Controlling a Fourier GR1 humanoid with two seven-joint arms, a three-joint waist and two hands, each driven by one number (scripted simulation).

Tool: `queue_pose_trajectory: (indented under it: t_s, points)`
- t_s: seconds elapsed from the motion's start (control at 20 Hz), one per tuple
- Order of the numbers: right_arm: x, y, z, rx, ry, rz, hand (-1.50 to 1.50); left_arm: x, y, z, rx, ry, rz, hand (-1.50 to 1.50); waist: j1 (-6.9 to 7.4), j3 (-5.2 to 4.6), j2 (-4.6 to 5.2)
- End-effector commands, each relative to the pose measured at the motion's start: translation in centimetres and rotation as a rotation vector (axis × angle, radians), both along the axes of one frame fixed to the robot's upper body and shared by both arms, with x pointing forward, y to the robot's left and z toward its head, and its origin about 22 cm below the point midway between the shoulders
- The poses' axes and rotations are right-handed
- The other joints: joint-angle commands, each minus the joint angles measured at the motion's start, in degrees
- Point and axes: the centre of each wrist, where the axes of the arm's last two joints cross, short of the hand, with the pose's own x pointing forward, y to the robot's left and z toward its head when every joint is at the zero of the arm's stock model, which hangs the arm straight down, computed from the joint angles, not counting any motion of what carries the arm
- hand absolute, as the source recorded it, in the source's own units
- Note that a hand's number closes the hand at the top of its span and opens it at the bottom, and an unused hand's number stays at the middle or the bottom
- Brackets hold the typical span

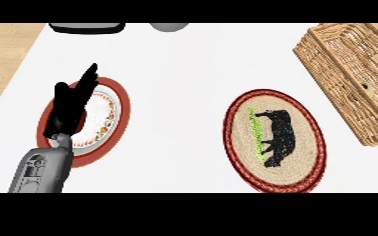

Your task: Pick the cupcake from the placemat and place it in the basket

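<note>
The cupcake shows partly at the left hand, not in what shows of the basket (345,75) (right hand unseen). The left hand (69,111) rests open over a plate (119,111). A cupcake would likely be light and crushable; hold its base.
</note>
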Motion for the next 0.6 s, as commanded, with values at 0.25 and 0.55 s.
queue_pose_trajectory:
  t_s: [0.25, 0.55]
  points:
    - [-6.8, -7.7, 2.6, 0.177, -0.082, -0.22, -1.5, -0.8, -0.2, 1.1, 0.015, -0.008, -0.019, 0.0, 0.66, 0.14, 0.05]
    - [-13.6, -12.5, 2.3, 0.191, -0.07, -0.208, -1.5, -0.6, 0.8, 0.6, -0.002, -0.017, -0.003, 0.0, 0.23, 0.34, 0.48]
